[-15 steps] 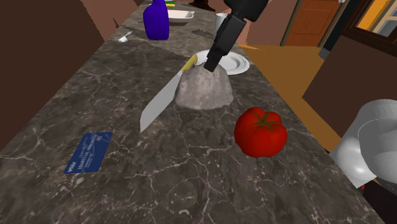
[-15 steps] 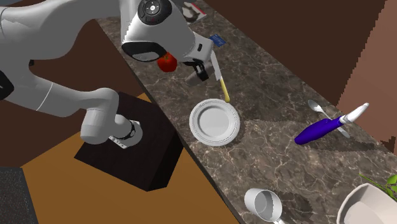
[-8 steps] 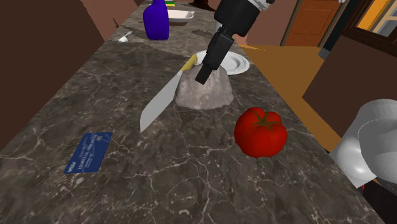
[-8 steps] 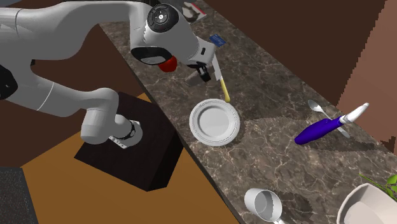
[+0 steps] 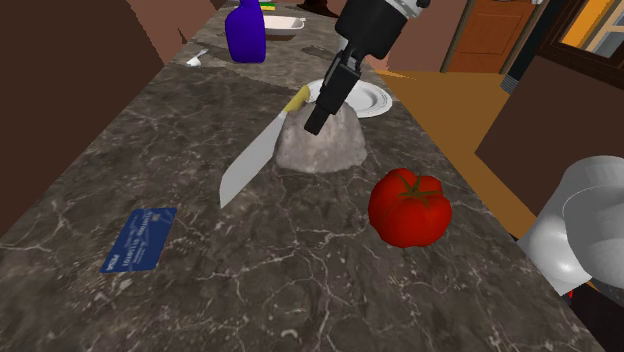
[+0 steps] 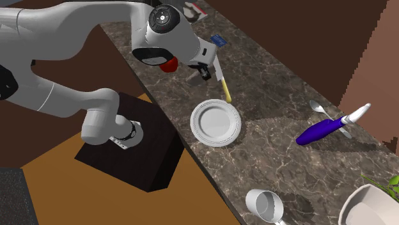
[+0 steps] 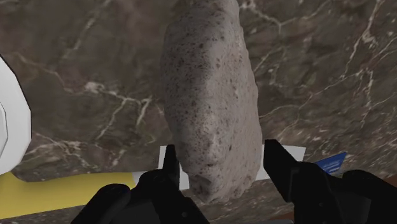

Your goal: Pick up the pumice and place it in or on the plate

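Dark stone with pale veins made up the bench (image 5: 300, 290) I worked over. On it rested the grey, speckled, rough-skinned pumice (image 5: 322, 150), a humped block narrower at one end, and the other things lay around it. My all-black two-finger gripper (image 7: 219, 153) hung tilted over the upper side of the pumice. Its fingers were spread wide, one on each flank of the narrow end. Whether the pads touched the stone I could not tell. The pumice sat on the bench, not lifted.

A knife with a yellow handle and a pale grey blade (image 5: 250, 165) lay right beside the pumice on the shoulder view's left. In the wrist view its blade passed behind the end of the pumice. The round white plate (image 5: 378, 102) lay just beyond the pumice, on the side away from the shoulder camera. A glossy red tomato (image 5: 408, 207) stood near the pumice on the nearer side, toward that view's right. A flat blue card (image 5: 140, 238) lay well apart from the pumice, and a deep blue bottle (image 5: 245, 32) stood far past it.
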Controlling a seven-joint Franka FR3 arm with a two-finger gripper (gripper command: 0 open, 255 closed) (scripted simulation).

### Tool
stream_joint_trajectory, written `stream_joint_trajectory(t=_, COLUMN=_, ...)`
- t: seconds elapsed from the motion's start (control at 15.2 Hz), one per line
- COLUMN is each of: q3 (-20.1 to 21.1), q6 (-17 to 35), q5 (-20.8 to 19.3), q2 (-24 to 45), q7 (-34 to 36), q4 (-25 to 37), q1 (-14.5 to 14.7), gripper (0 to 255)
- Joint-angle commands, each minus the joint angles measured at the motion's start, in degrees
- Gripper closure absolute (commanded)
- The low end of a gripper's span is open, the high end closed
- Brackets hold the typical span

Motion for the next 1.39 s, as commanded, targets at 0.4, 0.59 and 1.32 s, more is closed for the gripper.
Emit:
stream_joint_trajectory(t=0.4, q3=0.0, q6=0.0, q5=0.0, q2=0.0, q7=0.0, q4=0.0, q1=0.0, gripper=255)
stream_joint_trajectory(t=0.59, q3=-0.1, q6=-0.7, q5=-0.2, q2=0.0, q7=0.2, q4=0.7, q1=-0.1, gripper=255)
stream_joint_trajectory(t=1.32, q3=-1.0, q6=-8.6, q5=-2.2, q2=0.6, q7=2.7, q4=9.4, q1=-0.8, gripper=255)
